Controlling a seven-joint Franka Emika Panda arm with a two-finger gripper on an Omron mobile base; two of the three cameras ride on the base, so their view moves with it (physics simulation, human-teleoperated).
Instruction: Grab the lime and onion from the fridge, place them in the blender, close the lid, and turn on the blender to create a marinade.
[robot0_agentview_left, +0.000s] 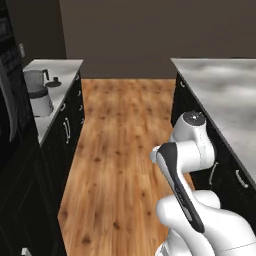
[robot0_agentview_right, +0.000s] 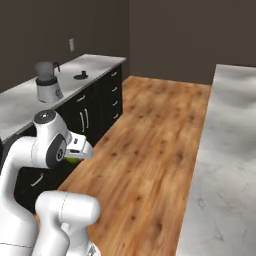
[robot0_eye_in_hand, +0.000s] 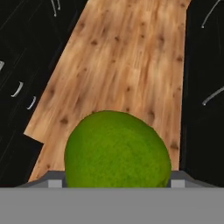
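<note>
Jaws clamped on the lime (robot0_eye_in_hand: 117, 148), blender (robot0_agentview_right: 48, 81) far off on the worktop (robot0_agentview_right: 20, 102); a jolt in transit could shake it loose.

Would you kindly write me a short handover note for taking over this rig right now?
Pincer: shut on the lime, carried above the wood floor between the black cabinets.
Blender: on the left counter, jar open; lid lies on the counter beside it.
Done: lime picked up.
Left: drop the lime in the blender, fetch the onion and add it, fit the lid, turn the blender on.
</note>
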